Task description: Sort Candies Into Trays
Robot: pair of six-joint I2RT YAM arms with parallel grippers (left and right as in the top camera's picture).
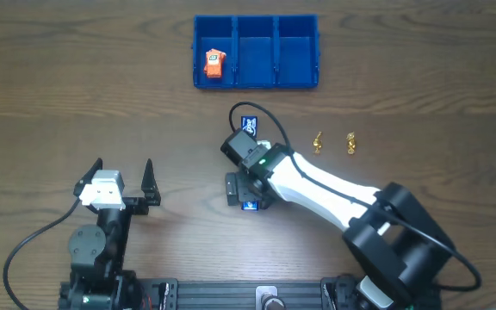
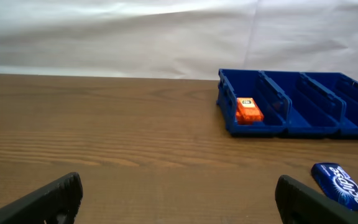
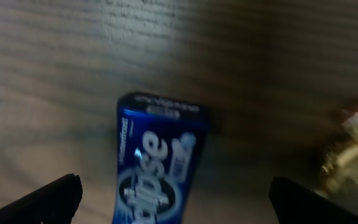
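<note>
The blue tray [image 1: 257, 52] sits toward the far edge of the bench [image 1: 58, 86], near the middle of that edge, with three compartments side by side. An orange candy [image 1: 214, 64] lies in its left compartment, and the other two hold nothing. The right tool [image 1: 246, 196] hangs over the centre of the bench, its fingers spread wide on either side of a blue candy pack [image 3: 160, 162]. The pack lies flat on the wood between them, and neither finger touches it. A second blue pack [image 1: 249, 126] lies between that tool and the tray, apart from both. Two gold-wrapped candies [image 1: 318, 143] [image 1: 350, 143] sit side by side just to the right of the second pack. The left tool [image 1: 123, 168] is well to the left, nearer the edge where the arm bases stand. It is spread wide and holds nothing. Bare wood stretches ahead of it to the far edge and to the tray's left wall. The right-hand side of the bench beyond the gold candies is open wood as well.
</note>
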